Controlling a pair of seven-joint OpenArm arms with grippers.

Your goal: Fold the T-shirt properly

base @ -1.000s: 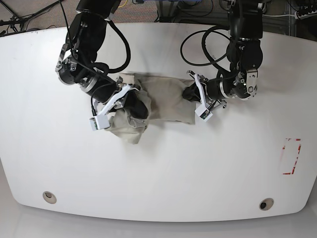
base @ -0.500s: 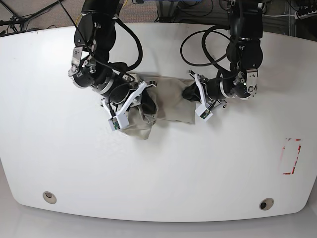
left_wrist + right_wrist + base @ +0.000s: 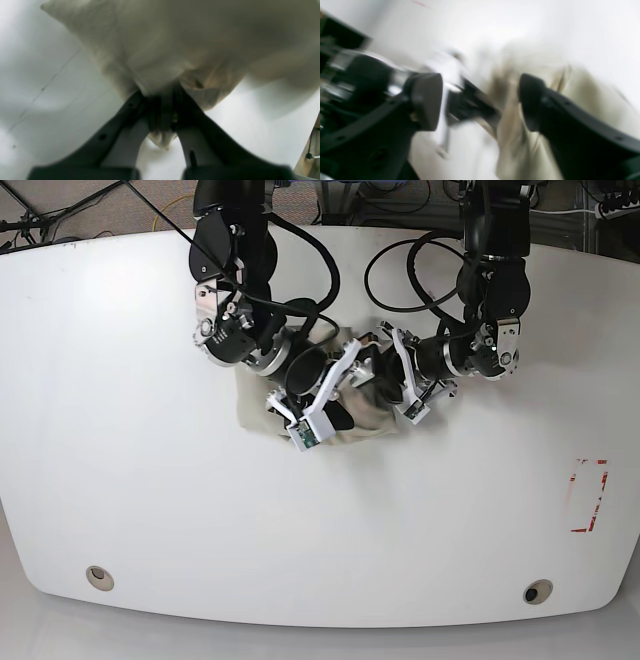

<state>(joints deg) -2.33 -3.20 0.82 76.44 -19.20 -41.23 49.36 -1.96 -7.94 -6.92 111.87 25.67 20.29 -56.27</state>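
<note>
Pinching a bunched edge of the T-shirt [image 3: 190, 45], the left pincer [image 3: 162, 117] was pressed together on the cloth, probably to anchor that end. Right pincer [image 3: 480, 100] was spread, nothing held, over the shirt near the left one, likely just done with a fold-over. Shirt lay bunched mid-counter [image 3: 120, 480] between both arms.

Base overhead; blurred wrist views, seemingly close, share T-shirt [image 3: 362, 412].
</note>
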